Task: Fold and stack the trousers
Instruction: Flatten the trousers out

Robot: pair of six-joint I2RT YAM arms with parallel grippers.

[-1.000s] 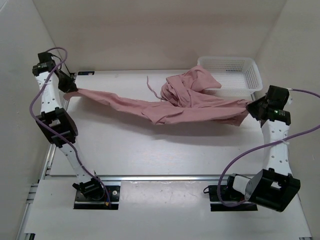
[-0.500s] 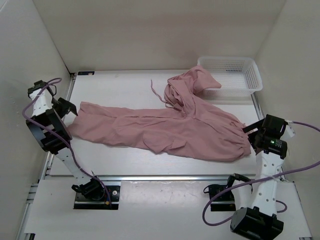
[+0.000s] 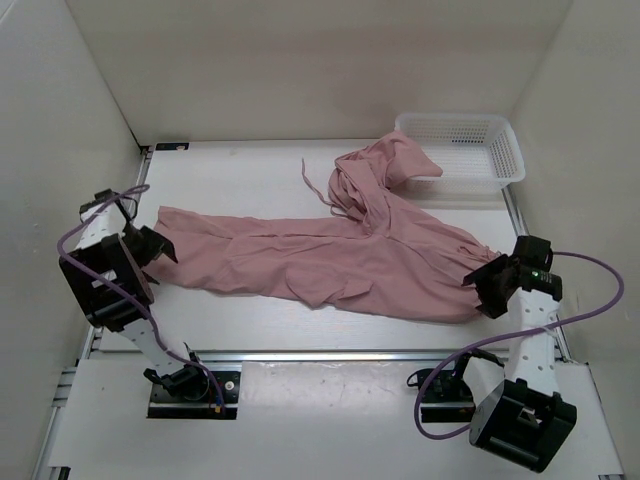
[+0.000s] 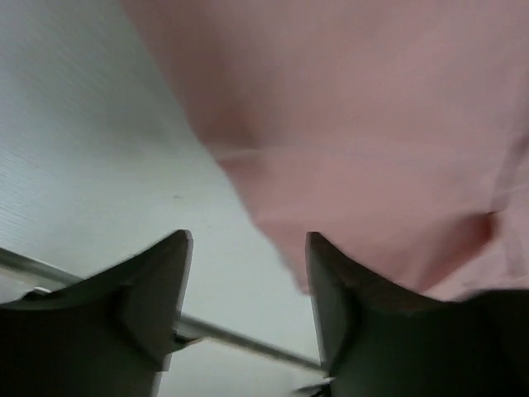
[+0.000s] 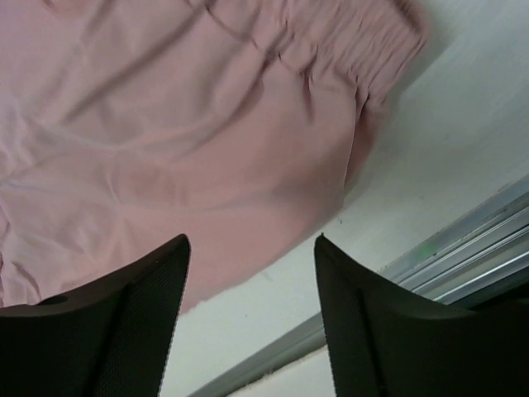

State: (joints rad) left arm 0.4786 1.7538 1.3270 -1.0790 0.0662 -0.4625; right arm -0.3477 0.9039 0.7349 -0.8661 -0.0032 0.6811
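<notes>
The dusty-pink trousers [image 3: 330, 260] lie spread across the table from the left edge to the right, with one part bunched up at the back [image 3: 380, 165] beside the basket. A drawstring [image 3: 315, 185] trails from the bunch. My left gripper [image 3: 160, 245] hovers at the cloth's left end, open; in the left wrist view the gripper [image 4: 248, 248] has bare table between its fingers and the trousers [image 4: 372, 124] just beyond them. My right gripper [image 3: 482, 283] is at the right end, open. In the right wrist view that gripper [image 5: 248, 248] holds nothing, and the trousers [image 5: 165, 124] lie ahead.
A white mesh basket [image 3: 505, 150] stands at the back right corner, with the bunched cloth resting against its left side. White walls close in the table on the left, back and right. A metal rail [image 3: 330, 355] runs along the near edge.
Both grippers opened and let go of the trousers. The cloth, held stretched above the table before, dropped and now lies flat. Both arms came down toward the near edge.
</notes>
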